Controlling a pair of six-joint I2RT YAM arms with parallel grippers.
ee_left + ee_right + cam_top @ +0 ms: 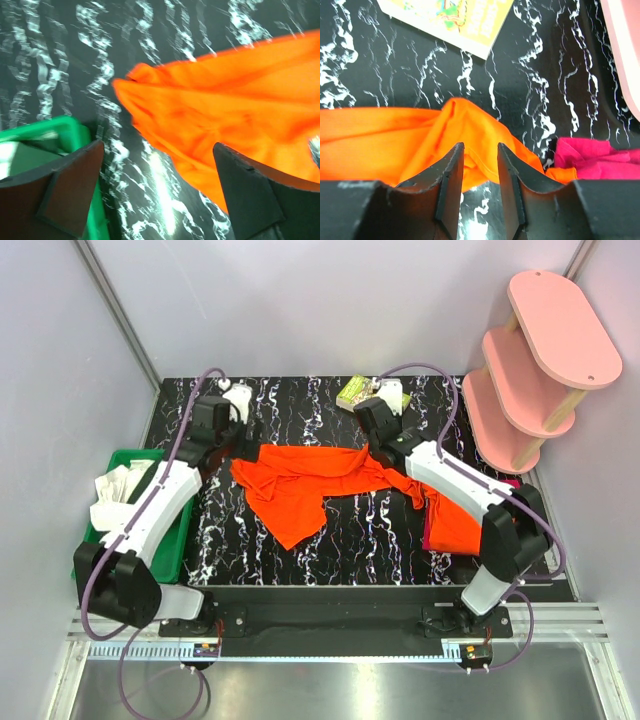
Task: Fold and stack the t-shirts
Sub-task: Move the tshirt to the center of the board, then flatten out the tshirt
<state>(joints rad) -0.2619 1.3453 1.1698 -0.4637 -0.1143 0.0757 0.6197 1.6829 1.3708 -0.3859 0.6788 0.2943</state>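
A bright orange t-shirt (pixel 300 485) lies crumpled and spread in the middle of the black marbled table. My left gripper (pixel 243 443) hovers at its far left corner; in the left wrist view the left gripper (pixel 160 195) is wide open and empty, with the orange t-shirt (pixel 225 110) lying by its right finger. My right gripper (pixel 370 438) is at the shirt's far right corner; in the right wrist view the right gripper (pixel 481 175) has its jaws narrowly apart, with the orange hem (pixel 470 135) at the tips. A magenta-red t-shirt (pixel 437 530) (pixel 590 160) lies under the right arm, with more orange cloth (pixel 458 523) on it.
A green bin (pixel 140 540) holding white cloth (pixel 115 495) stands at the table's left edge and also shows in the left wrist view (pixel 50 132). A yellow packet (pixel 355 392) (pixel 455 20) lies at the back. A pink tiered shelf (pixel 540 360) stands at the back right.
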